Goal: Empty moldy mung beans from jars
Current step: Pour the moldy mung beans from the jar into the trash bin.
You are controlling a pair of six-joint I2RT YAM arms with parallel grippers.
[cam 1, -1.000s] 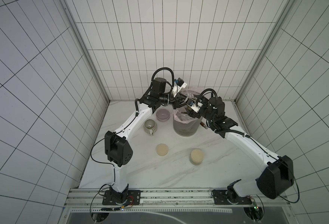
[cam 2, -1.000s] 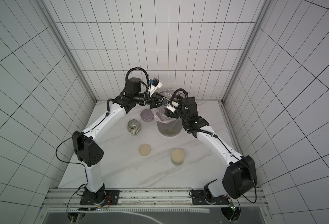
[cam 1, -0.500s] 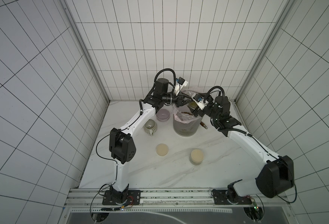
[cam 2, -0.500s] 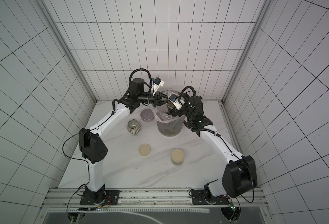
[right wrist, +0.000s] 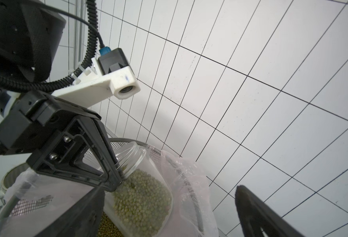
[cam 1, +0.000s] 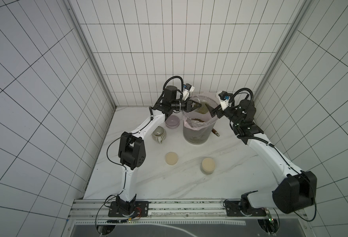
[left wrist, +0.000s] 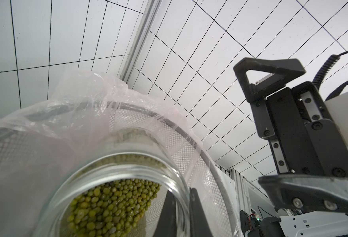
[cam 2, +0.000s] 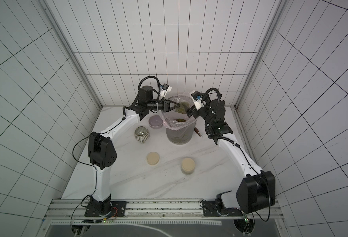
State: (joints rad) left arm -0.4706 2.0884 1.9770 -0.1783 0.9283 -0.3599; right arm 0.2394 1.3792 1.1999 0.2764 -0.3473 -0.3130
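Observation:
In both top views an open glass jar [cam 1: 203, 108] [cam 2: 181, 108] hangs tilted over the grey bin [cam 1: 195, 135] [cam 2: 179, 136]. My left gripper [cam 1: 197, 105] [cam 2: 176, 106] [left wrist: 186, 213] is shut on its rim, one finger inside and one outside the glass. Mung beans [left wrist: 111, 207] [right wrist: 142, 197] lie piled at the jar's base end. More mung beans [cam 1: 197, 119] lie in the bin's pink liner. My right gripper [cam 1: 212, 111] [cam 2: 190, 115] [right wrist: 170, 188] stands open at the jar's base, not touching it. A second jar [cam 1: 208, 165] [cam 2: 188, 165], lid on, stands on the table in front.
A loose beige lid [cam 1: 171, 158] [cam 2: 153, 158] lies on the marble table. A ribbed mug [cam 1: 158, 134] [cam 2: 142, 133] and a purple bowl [cam 1: 172, 121] [cam 2: 155, 121] stand left of the bin. A brown stick-like object [cam 1: 216, 132] lies right of it. Tiled walls close in behind.
My left jaws have closed onto the jar's rim. My right gripper has opened wider, let go of the jar and drawn back to the right.

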